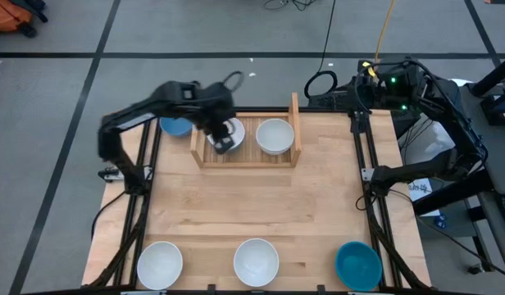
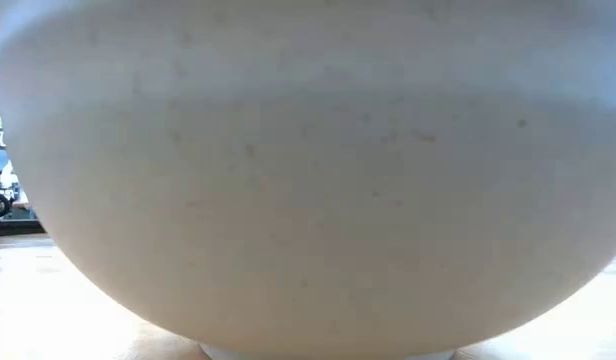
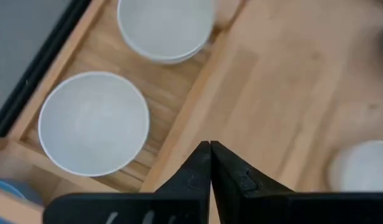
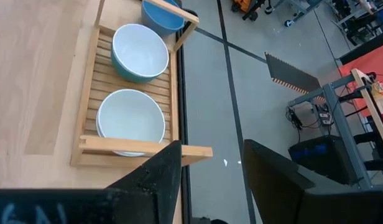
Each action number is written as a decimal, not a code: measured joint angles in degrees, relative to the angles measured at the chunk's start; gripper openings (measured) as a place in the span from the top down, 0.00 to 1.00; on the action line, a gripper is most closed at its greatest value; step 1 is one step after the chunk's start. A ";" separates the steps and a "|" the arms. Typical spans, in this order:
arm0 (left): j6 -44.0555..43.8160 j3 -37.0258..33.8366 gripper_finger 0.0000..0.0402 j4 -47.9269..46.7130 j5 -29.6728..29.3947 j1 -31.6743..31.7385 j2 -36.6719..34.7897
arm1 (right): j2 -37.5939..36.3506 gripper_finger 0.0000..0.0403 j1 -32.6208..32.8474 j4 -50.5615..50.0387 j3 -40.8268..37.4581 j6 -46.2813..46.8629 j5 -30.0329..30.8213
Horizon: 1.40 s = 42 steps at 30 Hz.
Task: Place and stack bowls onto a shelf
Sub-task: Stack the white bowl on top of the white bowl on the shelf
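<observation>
The shelf [image 1: 246,160] stands at the table's far edge and holds bowls in both slots. In the left slot a bowl [image 3: 92,121] shows white inside and blue on its outer wall [image 4: 140,51]. The right slot holds a white bowl [image 1: 275,135], which looks like a stack [image 4: 130,121]. My left gripper [image 1: 224,141] hovers shut over the left slot, with its tips [image 3: 210,149] above the shelf's near rail, touching nothing. My right gripper [image 4: 210,155] is open and is high up, right of the shelf. A blue bowl [image 1: 175,125] sits just left of the shelf.
Three bowls stand along the near edge: white [image 1: 160,264], white [image 1: 257,262] and blue-teal [image 1: 357,265]. The middle one fills the low view [image 2: 308,170]. Bare wood lies between them and the shelf. Dark frame rails run along both table sides [image 1: 369,188].
</observation>
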 joint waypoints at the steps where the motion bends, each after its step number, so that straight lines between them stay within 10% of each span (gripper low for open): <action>1: 0.00 0.06 0.96 0.02 0.00 -0.81 -1.49 | -0.15 0.59 0.00 -0.48 0.00 0.05 0.00; 13: 0.16 0.07 0.95 0.44 0.07 -9.01 -12.63 | -0.67 0.63 3.33 -8.66 0.00 1.06 -0.22; 24: 1.36 0.01 0.95 -7.94 -0.08 -13.98 -13.56 | 0.76 0.66 15.31 -10.75 -0.05 21.47 -8.97; 42: 3.37 -0.02 0.95 -8.16 -0.04 -24.26 -20.03 | 14.10 0.66 37.53 12.60 -17.58 42.71 -9.05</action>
